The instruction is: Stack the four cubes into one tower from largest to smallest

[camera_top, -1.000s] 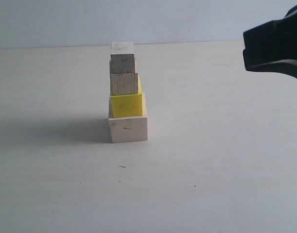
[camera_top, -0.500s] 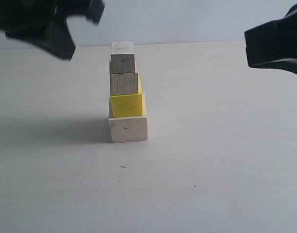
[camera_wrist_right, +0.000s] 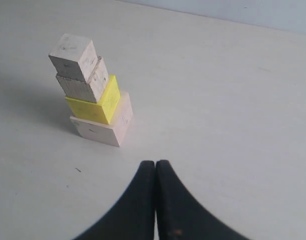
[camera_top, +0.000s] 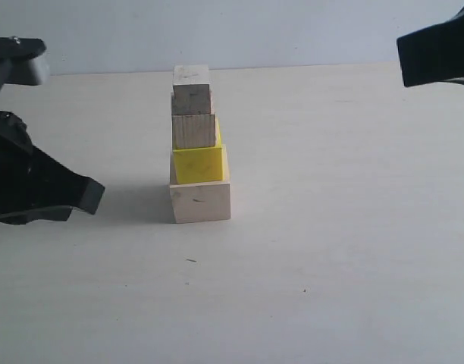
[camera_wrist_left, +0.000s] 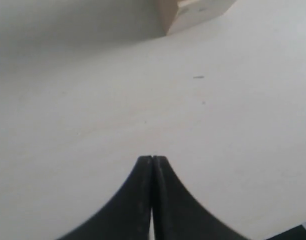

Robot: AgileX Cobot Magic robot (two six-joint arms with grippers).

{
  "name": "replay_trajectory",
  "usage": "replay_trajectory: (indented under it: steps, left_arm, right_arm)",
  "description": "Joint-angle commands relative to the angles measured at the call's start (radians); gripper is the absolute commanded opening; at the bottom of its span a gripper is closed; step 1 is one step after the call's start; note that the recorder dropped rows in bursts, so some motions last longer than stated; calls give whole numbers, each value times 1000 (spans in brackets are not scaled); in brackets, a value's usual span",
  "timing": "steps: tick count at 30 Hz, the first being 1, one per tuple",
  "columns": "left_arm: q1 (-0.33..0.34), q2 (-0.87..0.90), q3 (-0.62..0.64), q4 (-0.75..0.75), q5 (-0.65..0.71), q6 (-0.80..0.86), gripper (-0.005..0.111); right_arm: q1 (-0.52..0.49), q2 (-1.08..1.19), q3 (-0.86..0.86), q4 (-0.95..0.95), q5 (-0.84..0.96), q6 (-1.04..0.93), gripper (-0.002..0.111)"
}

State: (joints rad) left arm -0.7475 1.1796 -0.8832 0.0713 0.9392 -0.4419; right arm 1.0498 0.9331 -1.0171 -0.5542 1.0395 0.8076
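Tower (camera_top: 195,144) stands complete on table (camera_top: 330,265), lrg to sm. Left gripper (camera_wrist_left: 152,160) & right gripper (camera_wrist_right: 155,162) both closed tight, empty. Risk: left gripper sits well above table, left of tower; sideways swing cd topple it

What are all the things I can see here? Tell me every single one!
big cube: one, pale wood, bottom of the tower
yellow cube: one, yellow, on the big cube
middle cube: one, bare wood, on the yellow cube
small cube: one, bare wood, top of the tower
table: one, off-white, under the tower
wall: one, pale blue-grey, behind the table
left tool: one, black, shut and empty, left of the tower
right tool: one, black, shut and empty, upper right in the exterior view
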Motion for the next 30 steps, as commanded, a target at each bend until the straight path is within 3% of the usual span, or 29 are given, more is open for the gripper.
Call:
replay_trajectory:
  steps: [1, 10, 23, 30]
  left_arm:
    - [-2, -122, 56, 42, -106, -10, 1]
    - [-2, -280, 59, 182, -106, -7, 1]
    - [-2, -329, 59, 184, -104, -7, 1]
    - [-2, -329, 59, 533, -124, -2, 1]
  right_arm:
    - [3, -1, 4, 17, 10, 5, 0]
    - [3, -1, 4, 34, 8, 5, 0]
    - [3, -1, 4, 34, 5, 5, 0]
    - [3, -1, 4, 34, 5, 5, 0]
